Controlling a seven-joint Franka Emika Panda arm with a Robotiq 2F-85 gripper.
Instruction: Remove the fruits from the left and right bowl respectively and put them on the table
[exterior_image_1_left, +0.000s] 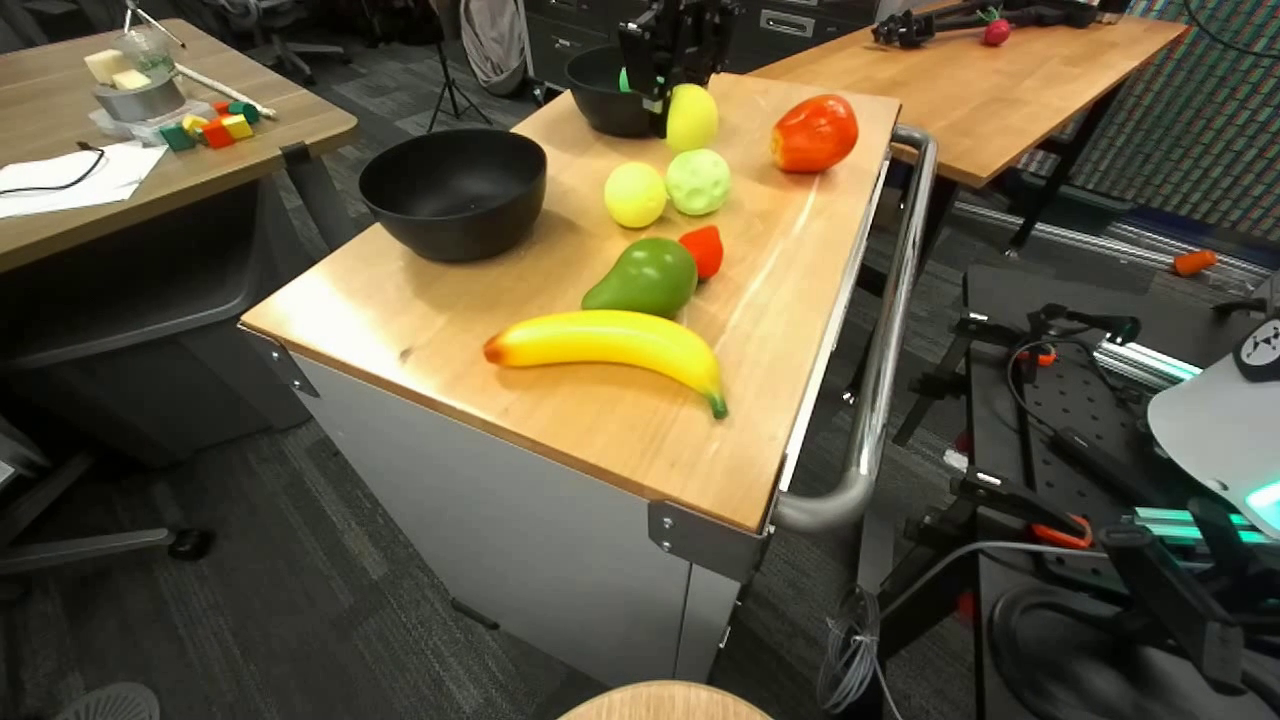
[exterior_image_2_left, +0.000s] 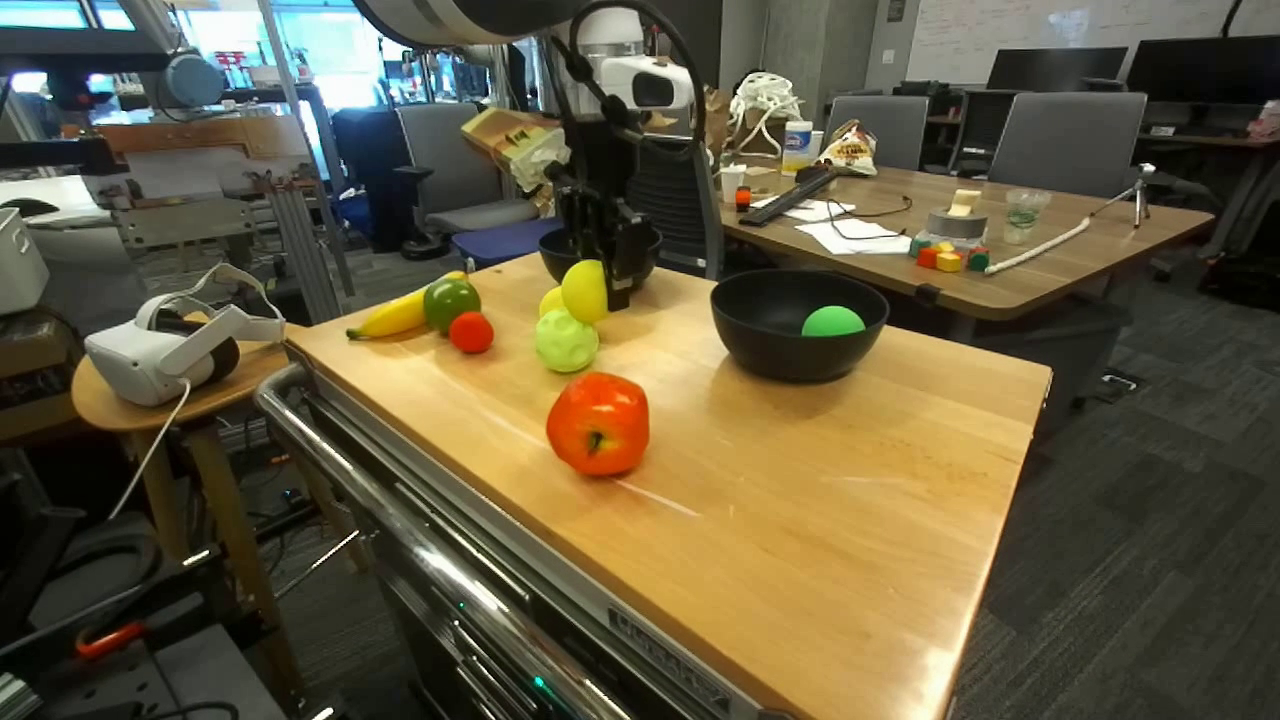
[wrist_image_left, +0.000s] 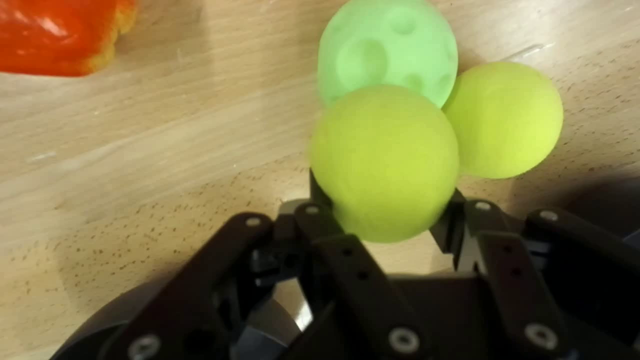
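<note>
Light wood, grained, with pale scuffs, makes the top of the table (exterior_image_2_left: 850, 520) beneath the pincer (wrist_image_left: 384, 202). Step judged: set-down of the grasped piece on the wood. Next move, probably: shift to a bare patch, lower, let go gently, since round shapes may roll. Black and smooth with soft sheen, the bowl (exterior_image_1_left: 470, 235) to one side of the pincer shows only dark inner wall; the second bowl (exterior_image_2_left: 780, 352), to its opposite side, holds a bright green fruit (exterior_image_2_left: 833, 322), likely the following pick. Well apart from the pincer: banana (exterior_image_1_left: 610, 340), long, curved, smooth-skinned. Upper left of the pincer in the wrist view: orange-red fruit (exterior_image_2_left: 598, 430), lumpy, shiny. Beside the banana: green oval fruit (exterior_image_1_left: 650, 278), glossy, tapering at one end. Pincer is clenched around a yellow round fruit (wrist_image_left: 382, 145), matt, near-spherical, over the table; whether its underside touches anything cannot be told. Just ahead of the pincer in the wrist view: pale green fruit (wrist_image_left: 390, 50), pitted with round dimples, and a second yellow fruit (wrist_image_left: 505, 120), plain, touching or nearly so. Smallest, well apart from the pincer, just beside the green oval fruit: red fruit (exterior_image_2_left: 471, 333), rounded.
</note>
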